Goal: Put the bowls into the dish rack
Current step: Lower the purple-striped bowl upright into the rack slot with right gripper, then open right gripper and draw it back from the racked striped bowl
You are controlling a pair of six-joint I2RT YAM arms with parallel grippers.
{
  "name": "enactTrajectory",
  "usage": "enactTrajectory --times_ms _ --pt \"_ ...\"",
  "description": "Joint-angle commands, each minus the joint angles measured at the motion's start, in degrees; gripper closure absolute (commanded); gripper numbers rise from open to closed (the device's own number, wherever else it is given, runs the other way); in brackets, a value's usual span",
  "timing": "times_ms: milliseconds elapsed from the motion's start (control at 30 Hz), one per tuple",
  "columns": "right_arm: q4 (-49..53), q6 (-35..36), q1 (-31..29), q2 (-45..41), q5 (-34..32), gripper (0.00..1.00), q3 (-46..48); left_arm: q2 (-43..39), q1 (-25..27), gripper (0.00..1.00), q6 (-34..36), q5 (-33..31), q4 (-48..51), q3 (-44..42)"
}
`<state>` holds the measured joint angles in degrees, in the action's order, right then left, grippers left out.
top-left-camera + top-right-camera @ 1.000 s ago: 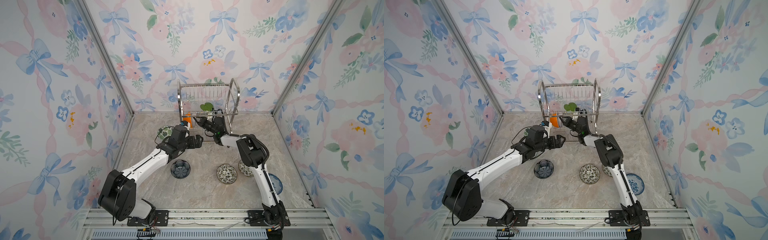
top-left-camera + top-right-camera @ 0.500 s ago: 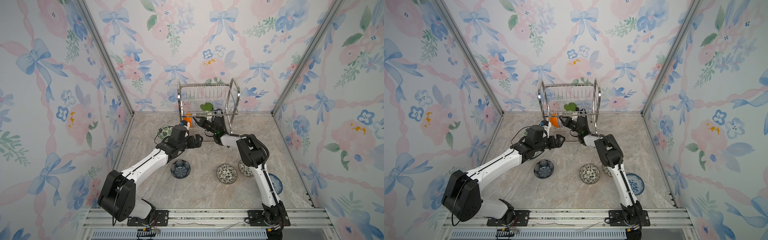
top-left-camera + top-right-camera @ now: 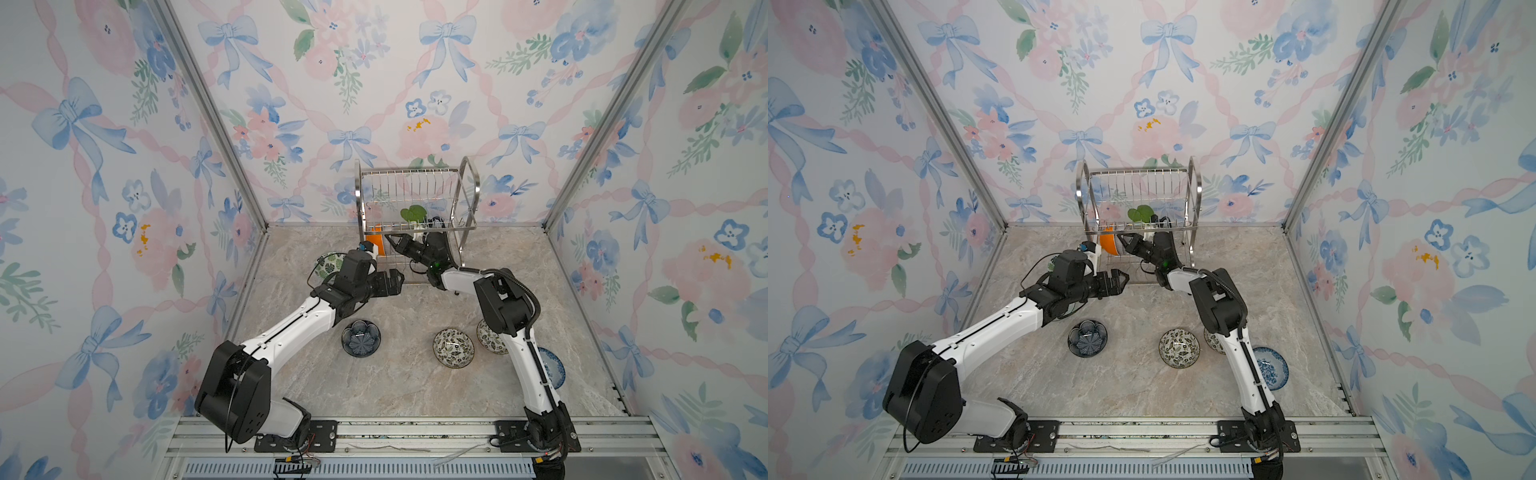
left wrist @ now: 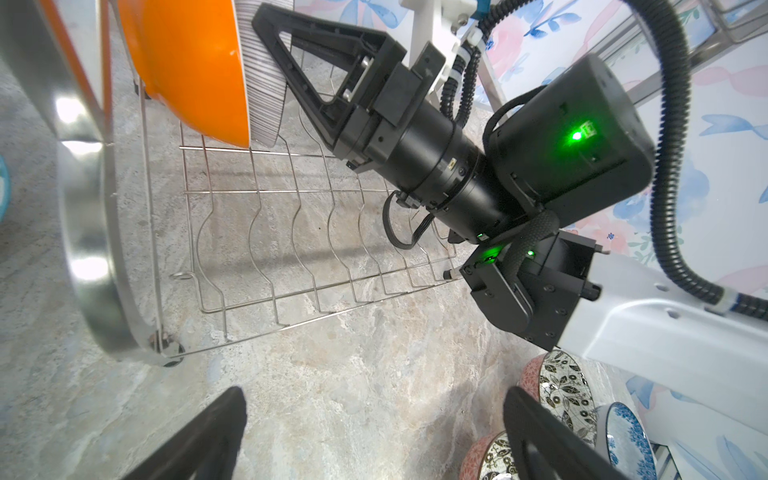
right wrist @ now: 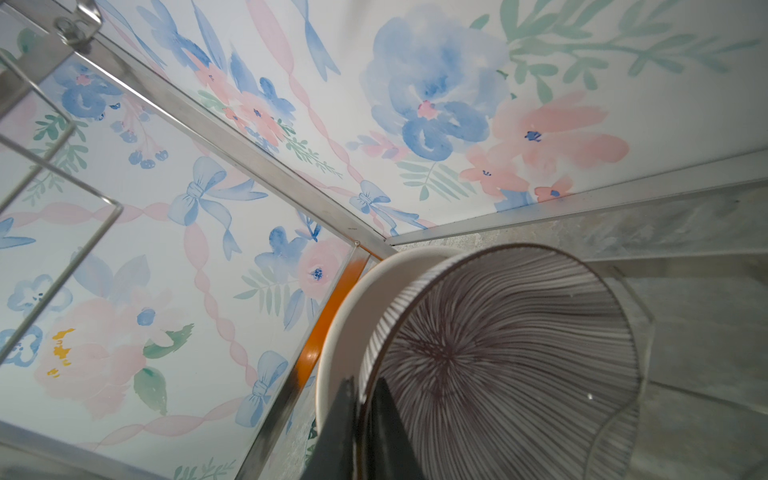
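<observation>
Well, nearest me four bowls sit upright on the marble tabletop (image 3: 415, 395): the dark blue flower bowl (image 3: 360, 338), a black-white leaf bowl (image 3: 453, 348), a second leaf bowl (image 3: 489, 337) partly hidden behind the right arm, and the blue-white floral bowl (image 3: 553, 368) toward the right wall. Past them the left gripper (image 3: 398, 279) hangs just in front of the dish rack (image 3: 411, 169), its claw spread wide with nothing in it. A green-leaf bowl (image 3: 326, 266) lies behind that arm. Farther in, the right gripper (image 3: 392, 241) reaches into the rack's lower tier. Its claw is pinched on the rim of the purple-lined bowl (image 5: 498, 365), which stands on edge close against the white bowl with orange outside (image 4: 187, 62).
</observation>
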<state>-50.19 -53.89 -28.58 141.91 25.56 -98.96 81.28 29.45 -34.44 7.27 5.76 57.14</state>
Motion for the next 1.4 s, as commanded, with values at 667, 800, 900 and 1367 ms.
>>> enactTrajectory --times_ms 667,800,900,1367 --pt "-1.8 1.1 -0.3 -7.5 -0.5 0.77 8.3 -4.7 -2.6 0.02 0.8 0.3 2.3 -0.4" --pt "-3.3 1.2 -0.3 -9.2 -1.2 0.76 11.1 -5.6 -3.2 0.02 0.5 0.7 2.3 -1.0" --pt "-5.0 1.1 -0.3 -10.8 -1.9 0.76 14.1 -6.3 -3.6 0.02 0.2 0.9 2.2 -1.5" --pt "-6.6 6.0 -2.0 -19.7 -5.5 0.7 26.4 -8.6 -4.1 0.02 -0.9 2.1 2.2 -4.3"
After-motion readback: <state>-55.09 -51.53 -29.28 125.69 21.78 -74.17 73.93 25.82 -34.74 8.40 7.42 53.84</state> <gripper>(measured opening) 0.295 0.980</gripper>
